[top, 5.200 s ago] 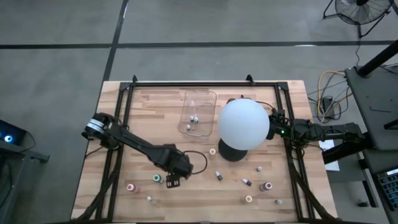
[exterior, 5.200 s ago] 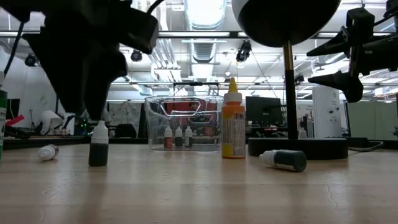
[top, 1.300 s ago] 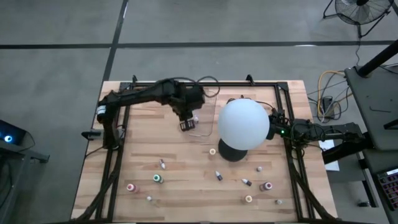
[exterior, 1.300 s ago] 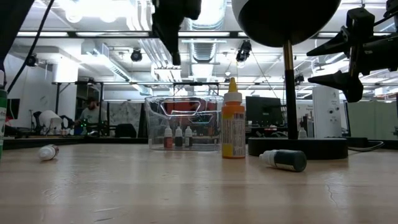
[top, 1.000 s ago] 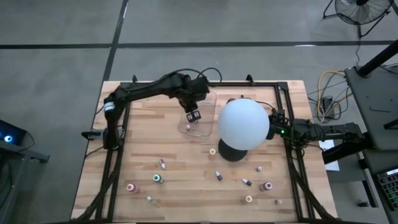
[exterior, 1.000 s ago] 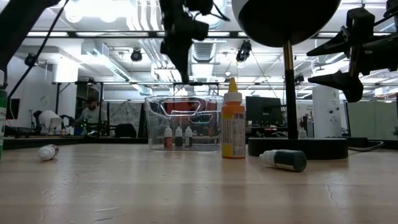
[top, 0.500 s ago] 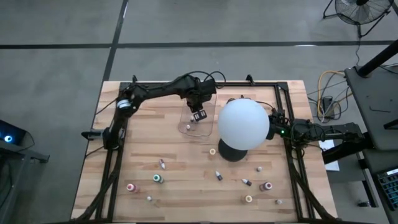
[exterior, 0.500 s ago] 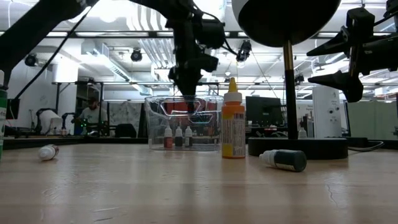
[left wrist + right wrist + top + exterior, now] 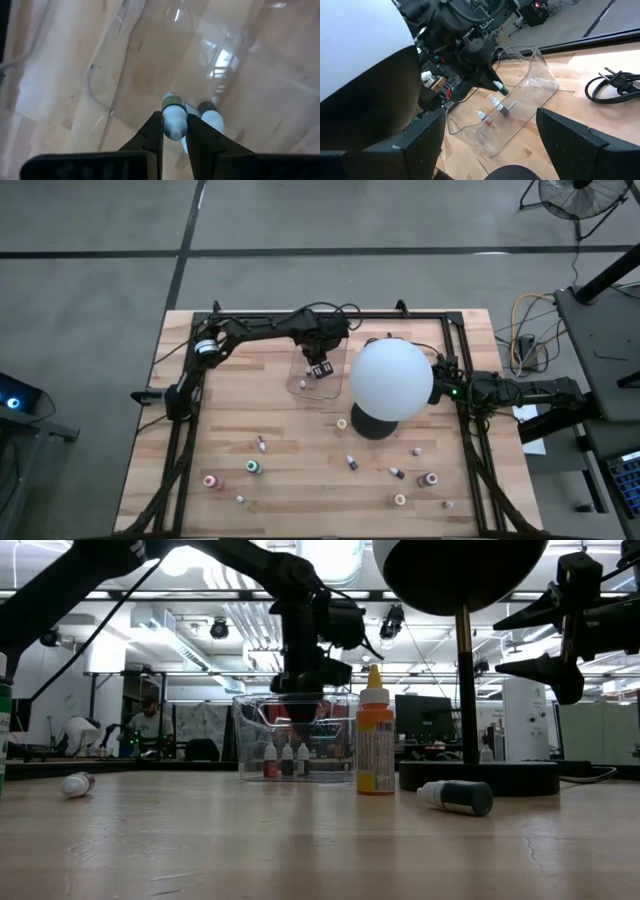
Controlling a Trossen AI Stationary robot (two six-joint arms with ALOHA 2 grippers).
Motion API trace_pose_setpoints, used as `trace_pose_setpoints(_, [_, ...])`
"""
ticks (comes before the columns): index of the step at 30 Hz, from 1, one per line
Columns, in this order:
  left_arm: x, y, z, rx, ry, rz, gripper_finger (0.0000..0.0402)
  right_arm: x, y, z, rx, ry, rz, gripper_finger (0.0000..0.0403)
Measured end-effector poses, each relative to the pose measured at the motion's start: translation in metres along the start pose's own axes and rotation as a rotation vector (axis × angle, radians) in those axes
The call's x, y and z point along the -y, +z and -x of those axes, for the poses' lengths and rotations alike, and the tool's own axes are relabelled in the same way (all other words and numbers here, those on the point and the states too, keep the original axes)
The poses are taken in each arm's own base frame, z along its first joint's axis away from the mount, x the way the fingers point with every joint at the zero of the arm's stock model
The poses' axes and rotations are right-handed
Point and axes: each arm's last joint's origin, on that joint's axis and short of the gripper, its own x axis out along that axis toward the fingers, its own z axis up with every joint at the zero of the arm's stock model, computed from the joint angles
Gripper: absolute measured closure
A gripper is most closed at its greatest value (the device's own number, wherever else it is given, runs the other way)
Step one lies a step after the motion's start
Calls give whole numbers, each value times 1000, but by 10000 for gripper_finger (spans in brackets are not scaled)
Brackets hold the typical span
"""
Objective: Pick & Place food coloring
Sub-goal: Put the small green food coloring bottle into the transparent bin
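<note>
Left tool clenched on small bottle, pinched at sides. Clear tray right below tool, more bottles inside. Bottle looks light, hard, smooth, might slip. Right tool wide apart, holding nothing, waits far off beside white globe.

Your left gripper reaches far forward, pointing down — fingers clamped tight. Your right gripper waits at the side — fingers wide apart.
</note>
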Motion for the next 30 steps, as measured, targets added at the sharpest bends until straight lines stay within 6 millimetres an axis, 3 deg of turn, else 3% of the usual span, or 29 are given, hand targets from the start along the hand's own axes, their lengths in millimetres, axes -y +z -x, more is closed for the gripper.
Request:
trace_pose_setpoints(15, [0, -12, -37, -9, 3, -4, 364, 0, 0, 0, 0, 0, 0, 101])
trace_pose_setpoints(30, [-1, -9, -32, 6, 1, 0, 318, 0, 0, 0, 0, 0, 0, 101])
